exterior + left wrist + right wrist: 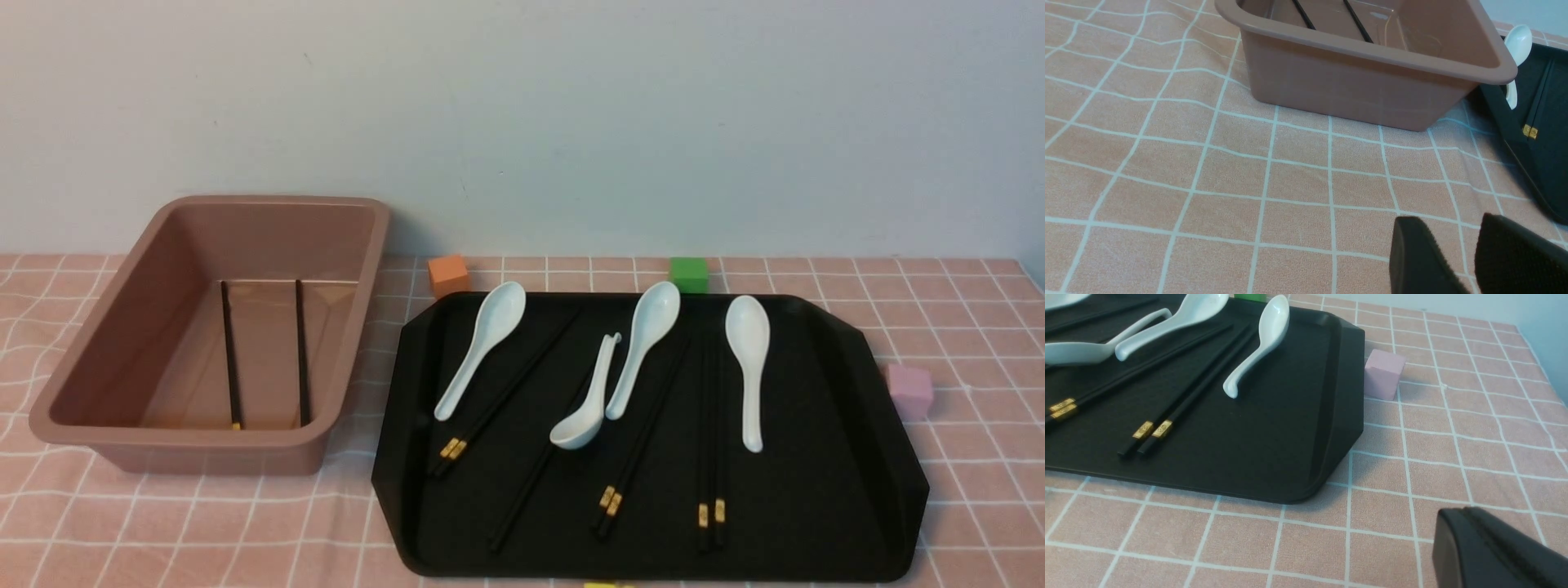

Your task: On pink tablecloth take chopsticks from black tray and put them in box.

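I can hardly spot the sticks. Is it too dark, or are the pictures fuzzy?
Front view: evenly lit and sharp, but the black chopsticks blend into the black tray; only the gold bands stand out. Right wrist view: soft sheen on the tray, and the right hand looks blurry up close.

Pink tablecloth (963,506), white grid, slightly rumpled at left. On it: box (106,392) at left; black tray (849,490) just right of it, centre to right; orange cube (448,275) and green cube (688,273) beyond tray's far edge; pink cube (910,391) beside tray's right edge.
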